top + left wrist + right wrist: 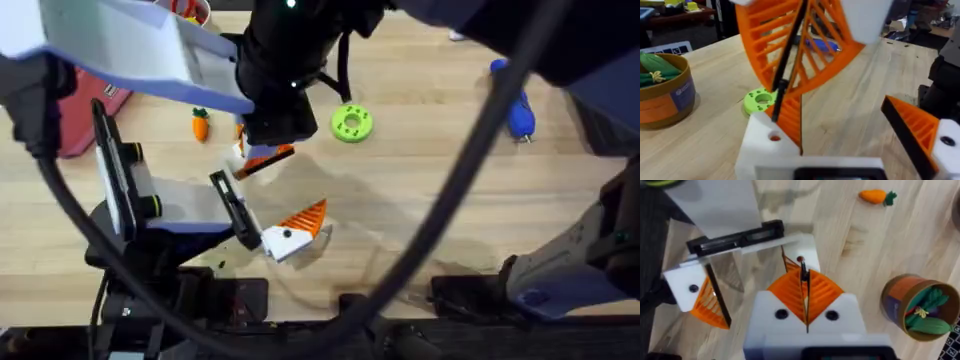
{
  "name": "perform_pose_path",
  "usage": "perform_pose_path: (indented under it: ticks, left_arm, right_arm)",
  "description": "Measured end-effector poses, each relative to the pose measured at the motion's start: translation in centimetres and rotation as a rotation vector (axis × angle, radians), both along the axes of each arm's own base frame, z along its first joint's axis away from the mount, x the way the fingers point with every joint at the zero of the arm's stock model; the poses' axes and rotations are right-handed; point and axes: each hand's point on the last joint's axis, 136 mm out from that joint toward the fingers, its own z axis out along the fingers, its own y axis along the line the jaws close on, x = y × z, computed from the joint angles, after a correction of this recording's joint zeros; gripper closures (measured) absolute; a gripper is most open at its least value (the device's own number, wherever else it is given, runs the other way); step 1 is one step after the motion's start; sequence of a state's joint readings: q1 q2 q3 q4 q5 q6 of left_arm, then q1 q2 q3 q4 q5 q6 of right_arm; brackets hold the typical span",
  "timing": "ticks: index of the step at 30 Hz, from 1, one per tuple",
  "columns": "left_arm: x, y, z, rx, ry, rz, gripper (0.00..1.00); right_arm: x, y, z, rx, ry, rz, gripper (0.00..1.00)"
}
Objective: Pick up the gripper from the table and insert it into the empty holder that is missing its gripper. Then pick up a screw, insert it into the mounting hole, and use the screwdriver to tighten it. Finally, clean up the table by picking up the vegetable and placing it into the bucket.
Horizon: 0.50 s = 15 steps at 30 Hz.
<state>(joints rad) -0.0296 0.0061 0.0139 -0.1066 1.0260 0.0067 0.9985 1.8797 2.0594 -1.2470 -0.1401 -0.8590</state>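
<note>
With the gripper (pixel 790 267) seated in the holder (pixel 771 145), the right jaws (pixel 805 300) pinch a screw (pixel 800 260) above its hole; left jaws (pixel 860 135) wide; carrot (pixel 200 125) remains on the table (pixel 450 200).

On the table (pixel 420 190) lie the vegetable (pixel 200 124), a green ring (pixel 351 122) and the screwdriver (pixel 514 100).

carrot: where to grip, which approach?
Grip the carrot across its orange body, not the soft green top. It lies flat on the table with bare wood all round, so come straight down from above, fingers straddling the body across its long axis. Judgement only; grip width can't be checked here.
</note>
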Motion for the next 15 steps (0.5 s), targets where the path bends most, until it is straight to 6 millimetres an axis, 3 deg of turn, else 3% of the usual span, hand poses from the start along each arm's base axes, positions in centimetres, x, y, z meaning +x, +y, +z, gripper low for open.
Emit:
perform_pose_path:
  ticks: [15]
  left_arm:
    - [0.0, 0.0, 0.0, 0.0, 0.0, 0.0, 0.001]
  right_arm:
    - [0.35, -0.03, -0.78, -0.034, -0.014, -0.02, 0.996]
